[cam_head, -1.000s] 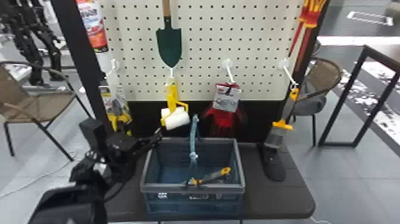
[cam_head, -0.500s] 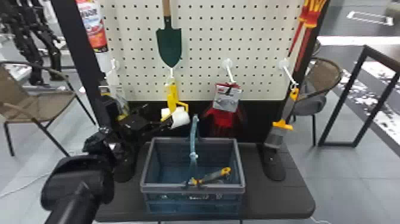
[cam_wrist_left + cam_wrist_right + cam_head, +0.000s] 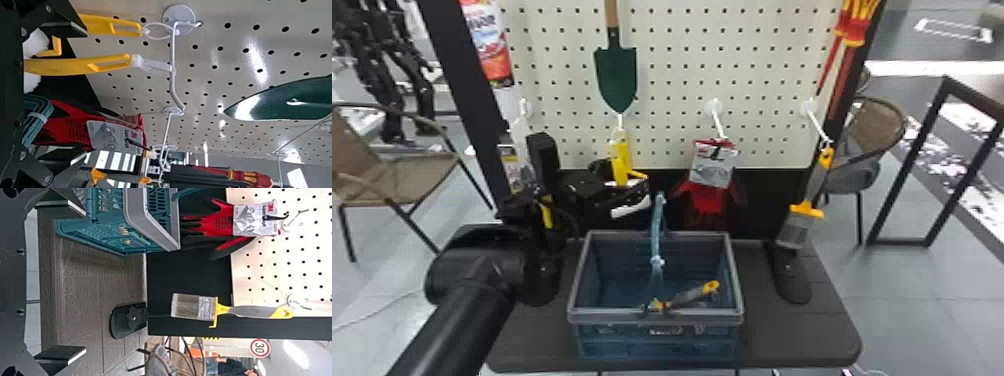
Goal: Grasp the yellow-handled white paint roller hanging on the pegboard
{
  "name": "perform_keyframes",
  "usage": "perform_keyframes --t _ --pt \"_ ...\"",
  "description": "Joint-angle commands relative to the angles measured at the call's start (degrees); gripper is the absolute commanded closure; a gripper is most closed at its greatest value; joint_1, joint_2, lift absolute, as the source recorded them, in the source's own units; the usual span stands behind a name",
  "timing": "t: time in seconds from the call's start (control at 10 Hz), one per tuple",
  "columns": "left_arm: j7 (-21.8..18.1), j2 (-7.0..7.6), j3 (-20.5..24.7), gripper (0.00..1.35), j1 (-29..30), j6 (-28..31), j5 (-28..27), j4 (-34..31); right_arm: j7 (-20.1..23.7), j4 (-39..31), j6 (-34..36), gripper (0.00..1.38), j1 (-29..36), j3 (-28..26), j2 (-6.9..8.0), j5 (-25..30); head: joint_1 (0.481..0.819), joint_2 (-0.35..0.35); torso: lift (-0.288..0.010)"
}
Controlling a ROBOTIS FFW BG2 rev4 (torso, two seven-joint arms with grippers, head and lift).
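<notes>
Head view shows the left gripper [image 3: 626, 187] at the paint roller [image 3: 620, 162]; the left wrist view shows its fingers wide apart, the roller's yellow handle hanging between them from a hook [image 3: 172, 58]. The right gripper's [image 3: 84, 282] fingers are spread too, a brush [image 3: 250, 311] beyond, between them.

- Brightly lit overall.
- Glares in white streaks off the pegboard [image 3: 233, 58], beyond the left jaws.
- Gleams on the trowel [image 3: 282, 96], likewise beyond.
- Shades softly beside the basket [image 3: 137, 215], beyond the right jaws.
</notes>
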Motion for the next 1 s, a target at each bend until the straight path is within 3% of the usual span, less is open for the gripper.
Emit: perform_keyframes --t 0.0,0.1,0.9 --pt "0.87 0.05 0.02 1.07 0.71 -0.54 0.10 0.35 -0.07 0.07 -0.21 0.09 0.28 0.00 0.03 -0.21 0.549 0.000 -0.100" --pt "1.39 0.05 0.02 1.21 1.06 -0.19 0.63 0.35 0.01 0.07 -0.30 0.09 0.46 0.00 0.03 -0.64 0.549 0.000 -0.100" --pt "1.30 0.40 -1.39 1.21 0.53 -0.54 0.72 0.26 0.01 0.33 -0.39 0.09 0.19 0.00 0.03 -0.56 0.549 0.000 -0.100"
